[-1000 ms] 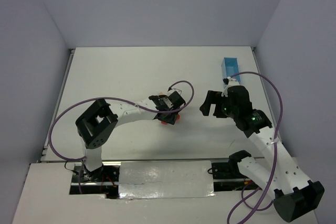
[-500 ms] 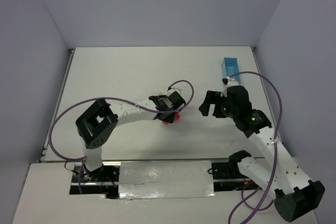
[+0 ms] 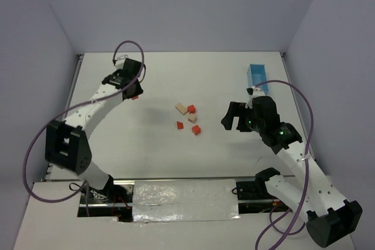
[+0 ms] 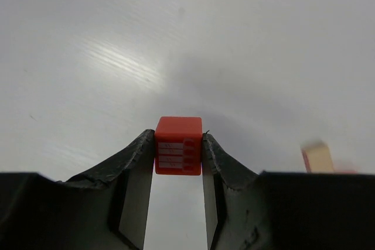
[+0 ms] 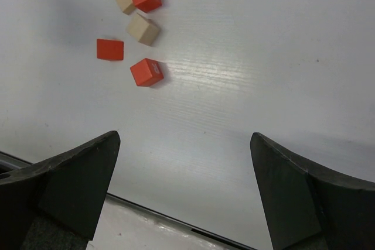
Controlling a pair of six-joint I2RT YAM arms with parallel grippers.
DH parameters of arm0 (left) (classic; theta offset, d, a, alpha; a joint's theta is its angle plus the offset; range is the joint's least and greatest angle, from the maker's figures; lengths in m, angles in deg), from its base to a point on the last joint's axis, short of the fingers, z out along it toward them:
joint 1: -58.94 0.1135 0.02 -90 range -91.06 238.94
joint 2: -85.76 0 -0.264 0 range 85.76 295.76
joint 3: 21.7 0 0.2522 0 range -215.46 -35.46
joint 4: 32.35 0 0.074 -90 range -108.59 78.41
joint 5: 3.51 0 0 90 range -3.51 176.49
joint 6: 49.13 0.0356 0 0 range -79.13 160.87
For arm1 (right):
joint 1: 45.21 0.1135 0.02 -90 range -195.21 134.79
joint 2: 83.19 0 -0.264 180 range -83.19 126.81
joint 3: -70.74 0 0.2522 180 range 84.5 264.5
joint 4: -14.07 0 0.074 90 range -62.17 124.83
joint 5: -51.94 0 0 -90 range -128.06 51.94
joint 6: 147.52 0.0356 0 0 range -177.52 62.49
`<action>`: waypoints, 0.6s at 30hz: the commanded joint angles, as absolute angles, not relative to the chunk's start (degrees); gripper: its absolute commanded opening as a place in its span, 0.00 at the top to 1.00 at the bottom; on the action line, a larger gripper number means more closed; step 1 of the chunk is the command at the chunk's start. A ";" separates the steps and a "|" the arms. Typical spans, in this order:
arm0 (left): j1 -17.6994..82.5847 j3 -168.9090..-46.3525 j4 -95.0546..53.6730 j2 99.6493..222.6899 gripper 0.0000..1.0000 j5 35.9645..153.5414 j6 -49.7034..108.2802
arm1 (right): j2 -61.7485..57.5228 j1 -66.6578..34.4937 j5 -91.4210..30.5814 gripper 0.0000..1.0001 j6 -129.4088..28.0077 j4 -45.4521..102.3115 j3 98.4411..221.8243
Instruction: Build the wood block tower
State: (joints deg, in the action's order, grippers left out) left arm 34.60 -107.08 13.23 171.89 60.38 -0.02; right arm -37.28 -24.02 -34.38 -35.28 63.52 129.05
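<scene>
Several small blocks lie loose at the table's middle: a tan slab (image 3: 181,108), a red cube (image 3: 191,109), a tan cube (image 3: 192,118), a red wedge-like piece (image 3: 180,125) and another red cube (image 3: 195,129). None is stacked. They also show in the right wrist view, for example the tan cube (image 5: 143,29) and the near red cube (image 5: 146,72). My left gripper (image 3: 134,94) is far left of them and shut on a red cube (image 4: 178,153). My right gripper (image 3: 231,119) hangs open and empty to the right of the blocks, its fingers (image 5: 70,180) wide apart.
A light blue rectangular box (image 3: 256,78) stands at the back right, behind my right arm. Grey walls close the table on three sides. A blurred tan block (image 4: 317,157) shows at the right of the left wrist view.
My left arm has swung from over the blocks at the middle to the far left with a red cube in its jaws, uncovering the loose blocks. The right arm has hardly moved.
</scene>
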 commanded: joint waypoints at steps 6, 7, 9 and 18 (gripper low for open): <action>51.47 -126.66 19.98 195.87 1.00 65.49 0.88 | -36.17 -23.15 -33.93 0.00 -35.81 60.88 129.23; 51.91 -132.35 21.21 198.07 0.99 65.22 1.23 | -36.26 -23.15 -33.84 0.00 -35.89 60.97 129.23; 52.61 -137.48 24.98 203.96 0.96 64.35 1.93 | -36.52 -22.89 -33.49 0.00 -35.72 60.80 128.80; 54.37 -139.36 22.99 208.99 0.73 65.66 2.11 | -35.56 -22.27 -32.61 0.00 -35.89 60.09 128.71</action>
